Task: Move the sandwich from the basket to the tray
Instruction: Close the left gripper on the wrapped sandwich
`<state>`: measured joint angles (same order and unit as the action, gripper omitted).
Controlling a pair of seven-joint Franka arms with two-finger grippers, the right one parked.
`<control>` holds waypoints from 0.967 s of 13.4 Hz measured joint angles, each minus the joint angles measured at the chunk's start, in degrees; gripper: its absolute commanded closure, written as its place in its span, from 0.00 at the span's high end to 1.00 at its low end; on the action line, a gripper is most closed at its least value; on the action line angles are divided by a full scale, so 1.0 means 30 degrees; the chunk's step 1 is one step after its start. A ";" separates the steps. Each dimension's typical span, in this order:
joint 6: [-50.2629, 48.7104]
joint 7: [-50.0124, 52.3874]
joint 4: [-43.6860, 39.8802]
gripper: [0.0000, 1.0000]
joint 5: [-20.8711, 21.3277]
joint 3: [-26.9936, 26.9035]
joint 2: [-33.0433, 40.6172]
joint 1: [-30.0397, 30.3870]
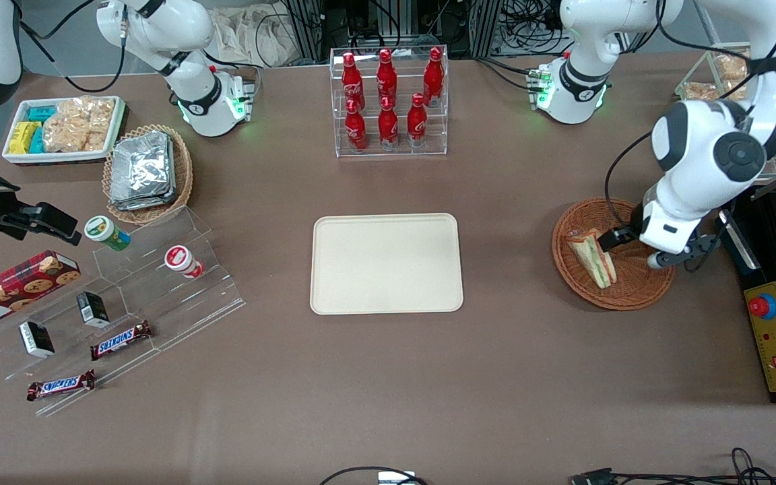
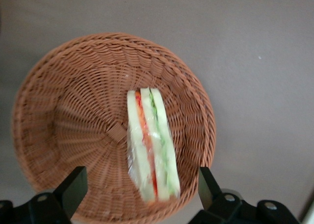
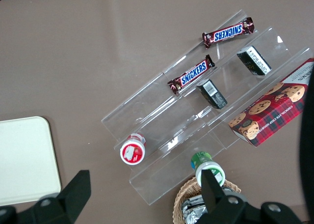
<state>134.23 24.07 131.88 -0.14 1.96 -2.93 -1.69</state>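
Note:
The sandwich (image 1: 593,257), a clear-wrapped wedge with white bread and green and red layers, lies in the reddish-brown wicker basket (image 1: 634,296) toward the working arm's end of the table. My gripper (image 1: 630,250) hangs high above the basket, open, with both fingers well above the sandwich. In the left wrist view the sandwich (image 2: 152,145) rests against the basket's wall (image 2: 59,111), and the gripper (image 2: 140,187) holds nothing, its black fingers (image 2: 73,187) spread wide above the wedge. The cream-beige tray (image 1: 386,263) lies bare at the table's middle.
A clear rack of red bottles (image 1: 388,101) stands farther from the front camera than the tray. A control box with a red button (image 1: 768,323) sits beside the basket at the table's end. A tan basket of foil packets (image 1: 145,172) and stepped snack shelves (image 1: 125,296) lie toward the parked arm's end.

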 measured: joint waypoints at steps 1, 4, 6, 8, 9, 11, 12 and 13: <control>0.1224 0.0431 0.0619 1.00 0.0000 0.0007 -0.0396 -0.0059; 0.3722 0.0920 0.2266 1.00 0.0000 0.0035 -0.1065 -0.0269; 0.4256 0.0983 0.2587 1.00 0.0000 0.0035 -0.1323 -0.0314; 0.4602 0.0995 0.2691 1.00 0.0000 0.0035 -0.1517 -0.0315; 0.4908 0.0996 0.2799 0.87 0.0000 0.0035 -0.1606 -0.0316; 0.5443 0.1002 0.3030 0.21 0.0000 0.0035 -0.1806 -0.0317; 0.5575 0.1004 0.3072 0.08 0.0000 0.0035 -0.1886 -0.0317; 0.5607 0.1007 0.3080 0.08 0.0000 0.0035 -0.1921 -0.0318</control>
<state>151.05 27.09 141.12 -0.13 2.06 -8.69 -2.65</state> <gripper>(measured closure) 0.317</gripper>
